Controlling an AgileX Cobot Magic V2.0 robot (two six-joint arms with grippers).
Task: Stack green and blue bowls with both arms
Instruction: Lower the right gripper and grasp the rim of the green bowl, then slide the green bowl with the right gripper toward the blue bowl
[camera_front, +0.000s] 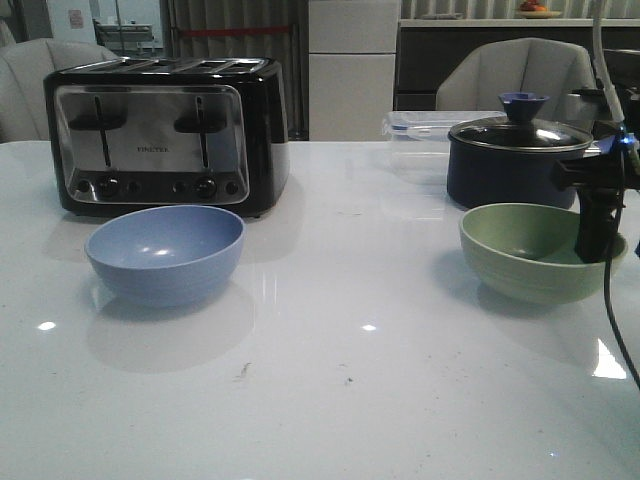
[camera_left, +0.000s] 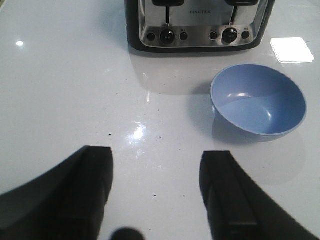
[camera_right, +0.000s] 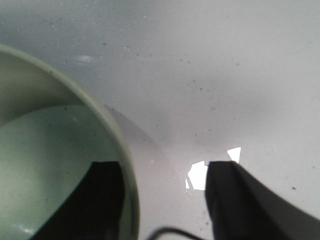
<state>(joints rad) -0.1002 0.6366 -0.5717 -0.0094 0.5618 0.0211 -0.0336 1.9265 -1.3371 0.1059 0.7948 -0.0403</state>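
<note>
The periwinkle blue bowl (camera_front: 165, 250) stands upright on the white table at the left, in front of the toaster. It also shows in the left wrist view (camera_left: 258, 105), ahead of my left gripper (camera_left: 156, 154), which is open, empty and above bare table. The left arm is out of the front view. The sage green bowl (camera_front: 530, 250) stands at the right. My right gripper (camera_front: 600, 235) is at its right rim. In the right wrist view the gripper (camera_right: 165, 167) is open and straddles the rim of the green bowl (camera_right: 45, 150), one finger inside and one outside.
A black and chrome toaster (camera_front: 165, 130) stands at the back left, also in the left wrist view (camera_left: 200, 22). A dark navy lidded pot (camera_front: 510, 160) sits just behind the green bowl, with a clear plastic container (camera_front: 420, 125) behind it. Chairs stand beyond the table.
</note>
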